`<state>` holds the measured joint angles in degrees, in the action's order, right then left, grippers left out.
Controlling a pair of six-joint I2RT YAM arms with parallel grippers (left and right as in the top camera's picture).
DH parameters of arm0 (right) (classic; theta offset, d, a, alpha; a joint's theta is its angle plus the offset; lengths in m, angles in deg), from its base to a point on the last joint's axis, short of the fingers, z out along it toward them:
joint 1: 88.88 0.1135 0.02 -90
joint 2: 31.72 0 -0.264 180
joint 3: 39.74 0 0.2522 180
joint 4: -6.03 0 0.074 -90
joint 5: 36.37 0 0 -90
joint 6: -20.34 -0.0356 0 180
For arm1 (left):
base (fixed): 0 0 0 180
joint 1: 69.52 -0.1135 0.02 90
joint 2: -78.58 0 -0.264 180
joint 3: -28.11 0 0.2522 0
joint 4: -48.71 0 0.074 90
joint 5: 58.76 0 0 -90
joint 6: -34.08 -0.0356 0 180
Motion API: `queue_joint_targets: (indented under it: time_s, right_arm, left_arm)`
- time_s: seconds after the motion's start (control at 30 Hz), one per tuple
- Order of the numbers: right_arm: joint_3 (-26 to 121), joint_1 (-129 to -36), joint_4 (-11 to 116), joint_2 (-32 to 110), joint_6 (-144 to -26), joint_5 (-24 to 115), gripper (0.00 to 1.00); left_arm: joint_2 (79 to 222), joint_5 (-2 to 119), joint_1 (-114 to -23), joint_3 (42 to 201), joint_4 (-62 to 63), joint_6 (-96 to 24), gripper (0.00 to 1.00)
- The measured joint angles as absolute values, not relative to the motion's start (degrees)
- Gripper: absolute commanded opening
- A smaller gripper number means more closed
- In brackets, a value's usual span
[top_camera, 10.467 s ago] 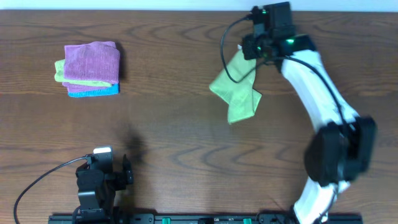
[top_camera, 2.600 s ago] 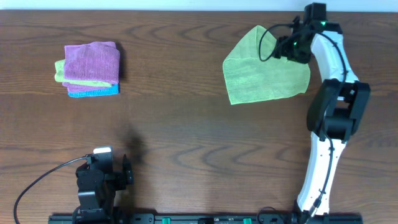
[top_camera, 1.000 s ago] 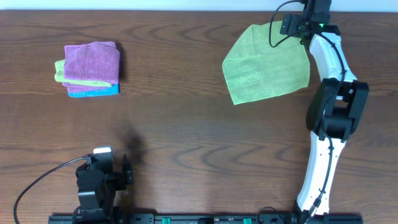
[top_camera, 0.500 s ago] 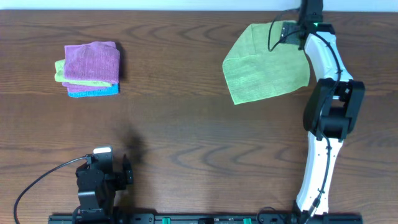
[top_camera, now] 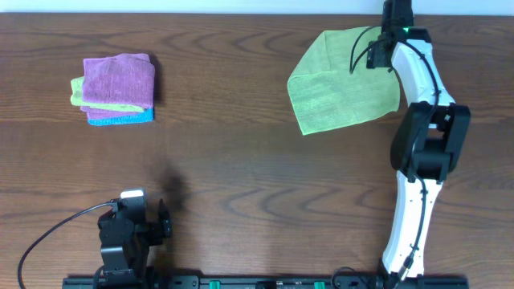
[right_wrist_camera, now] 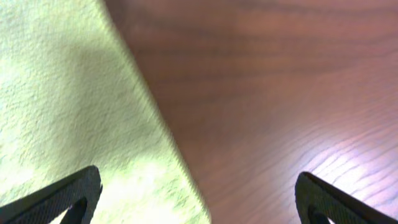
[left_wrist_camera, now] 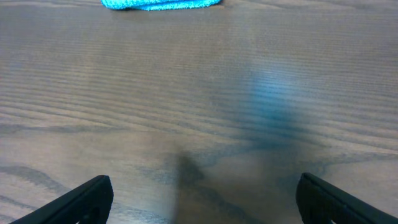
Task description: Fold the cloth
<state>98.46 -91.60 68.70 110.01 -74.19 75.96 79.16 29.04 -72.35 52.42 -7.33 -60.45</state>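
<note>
Moved: cloth (top_camera: 344, 80) gone from a bunched-up dangle under the right gripper (right_wrist_camera: 198, 199) to lying spread out on the table (top_camera: 241, 160); also a swing of that arm out to the far edge.
Cloth spot: far right part of the table, flat, seemingly one layer, left edge maybe turned over a little.
Right gripper fingers: wide apart, nothing between them, hovering at the cloth's far right edge, half over green, half over bare wood.
Left gripper (left_wrist_camera: 205, 196) fingers: wide apart too, empty, parked at the near left, well apart from the cloth.
Done so far: just the laying out, looks like.
Left to do: every actual fold; probably grabbing one edge and bringing it over to the opposite one.
Overhead only: whole outline of the cloth, plus the stack of folded cloths (top_camera: 118, 90) far left, pink on top, teal at the bottom.
Right wrist only: close-up of the cloth edge running diagonally under the fingers, no grip on it.
Left wrist only: bare wood and a sliver of teal cloth (left_wrist_camera: 160, 4) at the top; no green anywhere.
</note>
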Motion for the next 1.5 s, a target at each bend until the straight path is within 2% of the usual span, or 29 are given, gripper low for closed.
queue_joint_targets:
  time_s: [0.2, 0.4, 0.57, 0.83, 1.17, 1.5]
  right_arm:
    - [98.48, -93.00, 84.48, 100.98, -79.07, 65.38, 0.99]
    - [99.38, -102.31, 95.08, 94.21, -83.35, 55.52, 0.99]
    - [96.71, -107.55, 93.13, 95.13, -83.81, 48.03, 0.99]
    - [85.89, -108.62, 84.35, 95.26, -83.92, 35.52, 0.98]
    - [74.55, -108.62, 72.43, 95.39, -84.25, 28.40, 0.77]
    - [70.57, -108.62, 64.94, 95.39, -86.61, 26.30, 0.69]
  left_arm:
    - [79.16, 29.04, -72.35, 52.42, -7.31, -60.45, 0.95]
    - [79.16, 29.04, -72.35, 52.42, -7.33, -60.45, 0.95]
    - [79.16, 29.04, -72.35, 52.42, -7.33, -60.45, 0.95]
    - [79.16, 29.04, -72.35, 52.42, -7.33, -60.45, 0.95]
    - [79.16, 29.04, -72.35, 52.42, -7.33, -60.45, 0.95]
    - [79.16, 29.04, -72.35, 52.42, -7.33, -60.45, 0.96]
